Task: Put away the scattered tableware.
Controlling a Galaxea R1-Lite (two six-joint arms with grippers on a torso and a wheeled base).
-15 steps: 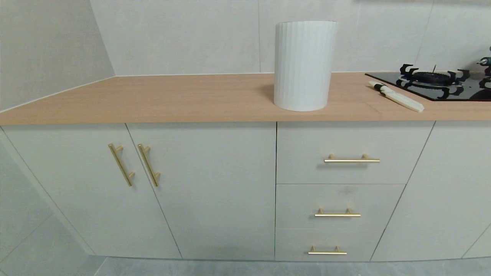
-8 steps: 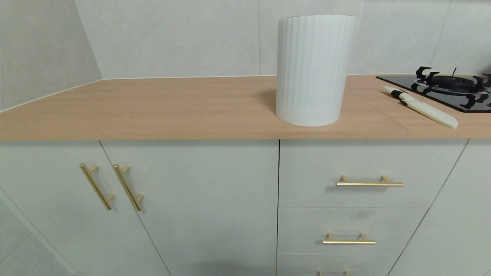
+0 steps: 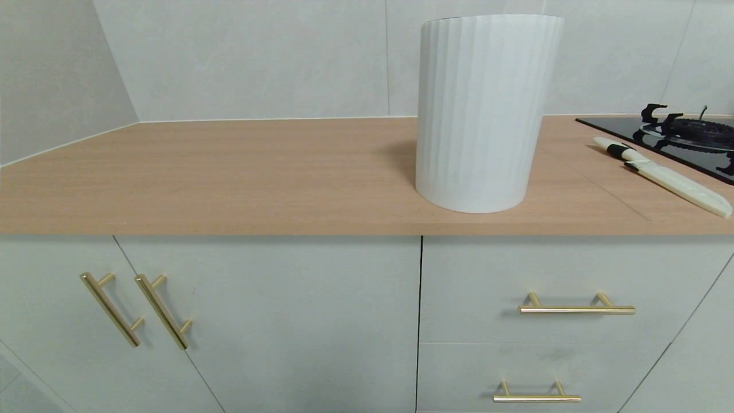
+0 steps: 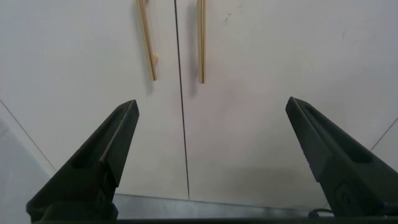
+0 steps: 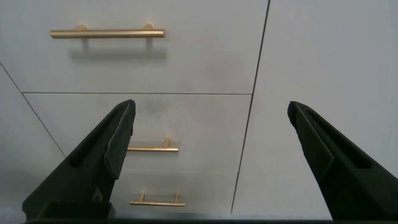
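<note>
A tall white ribbed holder point(image 3: 480, 112) stands upright on the wooden countertop point(image 3: 229, 172). A cream knife with a black band point(image 3: 659, 174) lies flat on the counter to its right, beside the hob. My left gripper point(image 4: 211, 115) is open and empty, facing the cabinet doors with their two gold handles point(image 4: 200, 38). My right gripper point(image 5: 211, 118) is open and empty too, facing the drawer fronts and the top drawer's gold handle point(image 5: 107, 33).
A black glass hob with a burner grate point(image 3: 685, 135) sits at the counter's far right. Tiled walls close the back and left. Below the counter are two doors point(image 3: 172, 321) and a stack of drawers point(image 3: 573, 292).
The head view has come closer to the counter, so the holder, knife and cabinet fronts look larger and lower. Nothing on the counter has moved.
</note>
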